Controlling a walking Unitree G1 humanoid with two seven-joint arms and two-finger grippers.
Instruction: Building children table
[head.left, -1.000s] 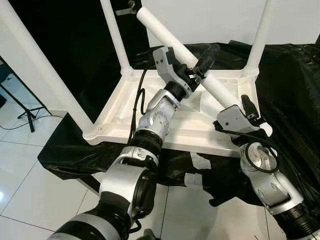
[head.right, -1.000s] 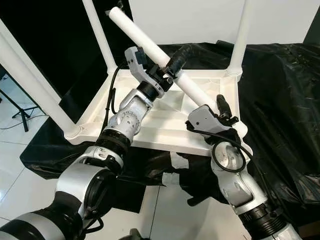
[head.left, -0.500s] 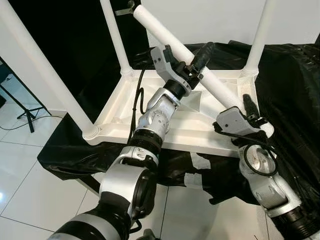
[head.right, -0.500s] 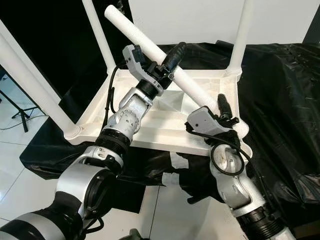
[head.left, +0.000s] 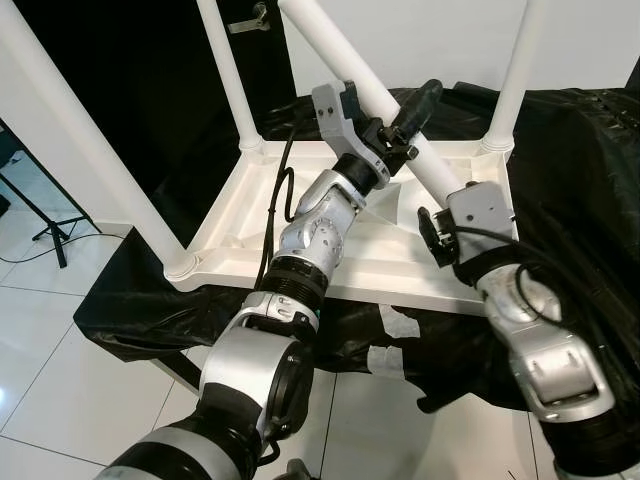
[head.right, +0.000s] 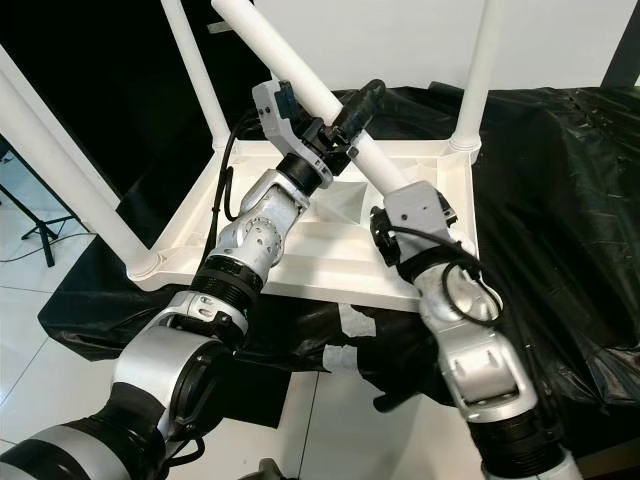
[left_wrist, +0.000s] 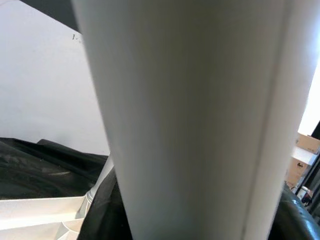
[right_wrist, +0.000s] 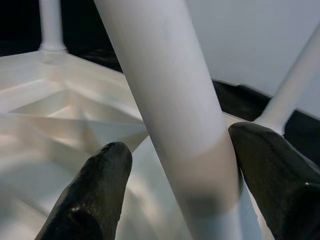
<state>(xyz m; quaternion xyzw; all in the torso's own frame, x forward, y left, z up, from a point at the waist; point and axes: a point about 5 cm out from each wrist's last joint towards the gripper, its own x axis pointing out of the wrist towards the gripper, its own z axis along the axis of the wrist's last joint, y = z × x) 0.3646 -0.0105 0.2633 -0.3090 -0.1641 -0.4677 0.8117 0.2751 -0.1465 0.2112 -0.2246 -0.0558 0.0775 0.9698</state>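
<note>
A white children's table lies upside down on a black cloth. Three white legs stand upright in its corners: front left, back left and back right. A fourth, loose leg slants from the top of the view down toward the front right corner. My left gripper is shut on the middle of this leg. My right gripper straddles the leg's lower part. One of its fingers touches the leg and the other stands a small gap off. The right arm hides the leg's foot.
The black cloth drapes over the low platform and bulges at the right. White tape patches mark its front. White floor tiles lie to the left and in front, with a black tripod foot at the far left.
The loose leg now stands steeper, its upper end out of the top of the view. My right gripper has turned and moved up along the leg. The left gripper rose slightly with it.
</note>
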